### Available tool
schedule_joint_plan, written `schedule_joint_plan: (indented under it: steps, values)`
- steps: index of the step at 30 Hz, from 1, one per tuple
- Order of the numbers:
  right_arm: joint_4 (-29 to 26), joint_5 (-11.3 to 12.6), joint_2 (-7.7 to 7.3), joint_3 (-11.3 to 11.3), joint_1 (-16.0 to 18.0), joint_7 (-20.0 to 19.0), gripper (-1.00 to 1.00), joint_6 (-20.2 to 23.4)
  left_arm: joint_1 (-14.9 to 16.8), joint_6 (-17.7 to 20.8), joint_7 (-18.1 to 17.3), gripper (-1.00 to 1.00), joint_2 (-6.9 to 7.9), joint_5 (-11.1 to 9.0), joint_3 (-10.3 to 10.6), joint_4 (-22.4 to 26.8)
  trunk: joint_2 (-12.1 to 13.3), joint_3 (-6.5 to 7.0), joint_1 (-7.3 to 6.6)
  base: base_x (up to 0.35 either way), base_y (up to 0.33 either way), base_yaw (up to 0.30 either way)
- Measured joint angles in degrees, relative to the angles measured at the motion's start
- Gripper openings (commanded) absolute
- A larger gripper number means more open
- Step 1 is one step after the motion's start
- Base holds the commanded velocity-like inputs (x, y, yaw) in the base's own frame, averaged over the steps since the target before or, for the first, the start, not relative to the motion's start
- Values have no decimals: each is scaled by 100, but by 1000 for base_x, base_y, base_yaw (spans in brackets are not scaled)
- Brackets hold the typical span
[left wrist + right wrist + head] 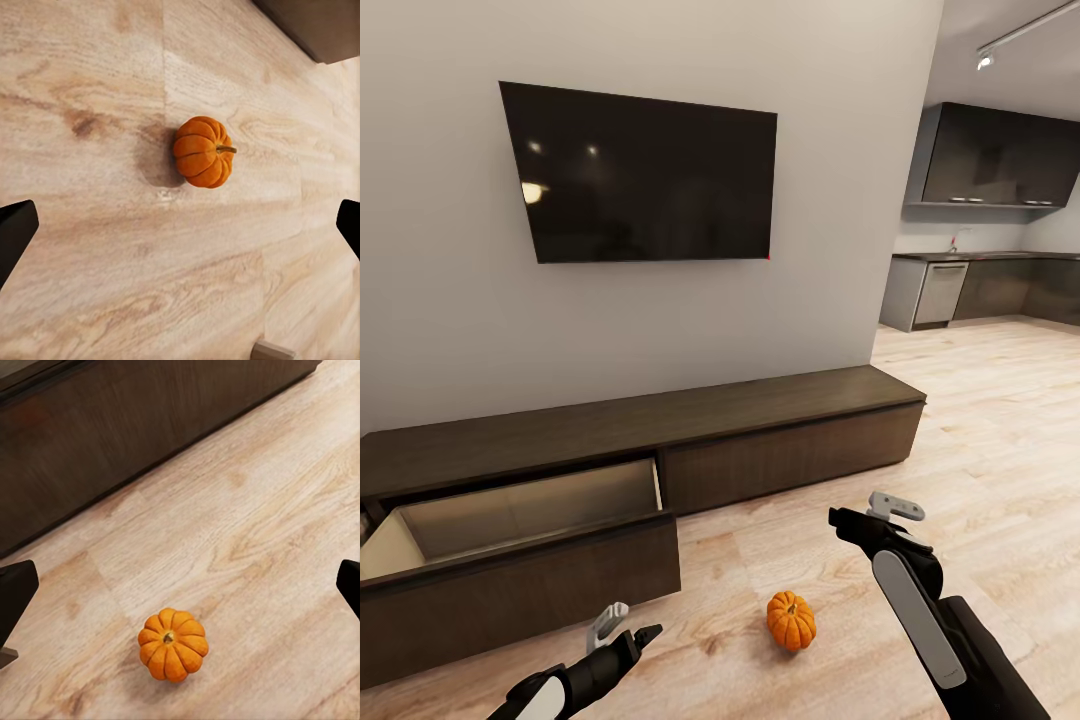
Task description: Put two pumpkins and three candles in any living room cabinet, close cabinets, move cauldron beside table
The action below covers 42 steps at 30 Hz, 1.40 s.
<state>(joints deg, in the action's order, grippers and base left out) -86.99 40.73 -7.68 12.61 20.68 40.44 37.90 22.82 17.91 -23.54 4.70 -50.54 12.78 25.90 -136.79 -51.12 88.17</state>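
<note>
- Pale wood-plank floor runs from a living room wall with a dark mounted television toward a kitchen at the far right.
- Along that wall sits the long, low dark-brown cabinet; its left drawer stands pulled out, showing a pale interior with nothing visible in the part that shows.
- One small orange pumpkin rests on the floor between the two arms, ahead of and below both, touching neither.
- The right gripper hangs above the pumpkin and slightly beyond it, fingers spread apart and holding nothing.
- The left gripper sits lower, to the pumpkin's left and just in front of the drawer front, fingers also apart and holding nothing.
- Risk: the pumpkin is round and ribbed, so a finger coming down off-centre would likely roll it away across the smooth floor.
- Risk: the left arm is close to the protruding drawer, and a swing toward it could knock the front.
- Hard to tell: the drawer's near front corner and floor are hidden behind its front panel; the drawer's left end is cut off by the picture's edge.
</note>
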Motion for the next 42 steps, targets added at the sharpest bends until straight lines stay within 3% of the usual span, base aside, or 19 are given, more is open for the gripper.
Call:
schedule_joint_plan:
  steps: [25,42]
  values:
    - [4,9,-9,-45,-1,-16,100,-1,1,2,0,100,8,0,-8,-1,0,32,0,30,24,-46]
    - [2,15,-16,-49,-1,-18,100,4,2,2,-1,100,7,0,-5,-3,0,102,0,0,0,-249]
